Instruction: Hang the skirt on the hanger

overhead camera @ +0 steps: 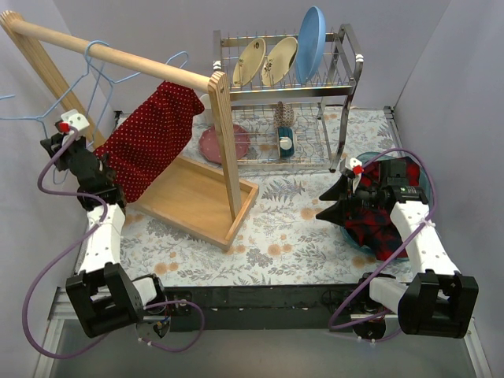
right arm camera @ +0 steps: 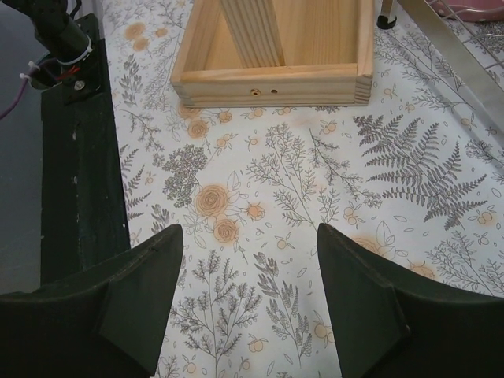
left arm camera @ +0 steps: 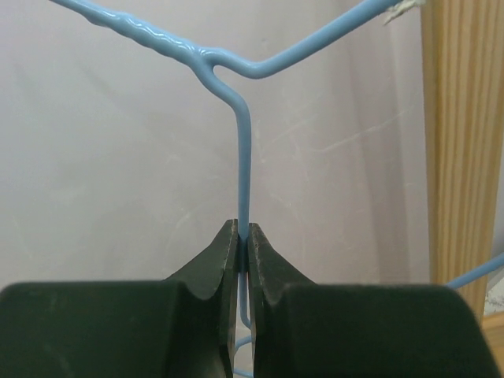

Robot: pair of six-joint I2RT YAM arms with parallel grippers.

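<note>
Red with white dots, the skirt (overhead camera: 150, 138) hangs from the wooden rail (overhead camera: 102, 51) near its right post, its lower part spreading down towards the rack's base tray (overhead camera: 197, 201). Left of it, the left tool (left arm camera: 243, 232) is clenched on a straight run of the blue wire hanger (left arm camera: 244, 150), just below the twisted neck; the right tool (right arm camera: 248, 230) is spread wide and grasps nothing, above the floral desk (overhead camera: 291, 236), beside the plaid shirt (overhead camera: 378, 216).
</note>
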